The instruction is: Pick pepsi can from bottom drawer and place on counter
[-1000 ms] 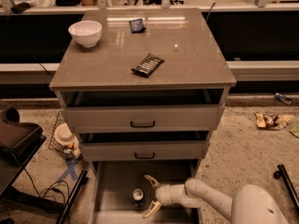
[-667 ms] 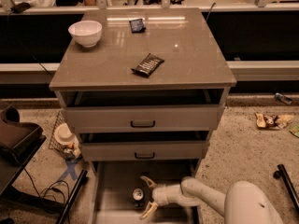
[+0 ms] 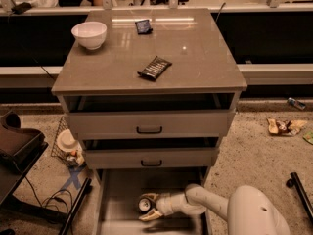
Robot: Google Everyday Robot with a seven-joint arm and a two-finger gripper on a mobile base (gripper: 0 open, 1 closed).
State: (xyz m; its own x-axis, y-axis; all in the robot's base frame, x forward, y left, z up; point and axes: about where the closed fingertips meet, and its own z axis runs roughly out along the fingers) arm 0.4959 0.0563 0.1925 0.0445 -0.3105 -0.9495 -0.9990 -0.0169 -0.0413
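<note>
- Since a second ago the gripper (image 3: 145, 207) has edged toward 9 o'clock, closer around the can (image 3: 144, 203), which stays put.
- Camera view: the can sits in the open bottom drawer (image 3: 117, 195), at the frame's 6 o'clock.
- Jaws stand apart, one finger at the can's 12 o'clock and one at its 6.
- The counter (image 3: 195, 58) holds a bowl (image 3: 89, 34) at 10 o'clock, a packet (image 3: 143, 26) at 12 and a wrapper (image 3: 154, 68) mid-slab.

The gripper (image 3: 149, 205), inside the drawer (image 3: 121, 194), is partly covering the can (image 3: 144, 203); the lower edge is cutting off the drawer's front.
</note>
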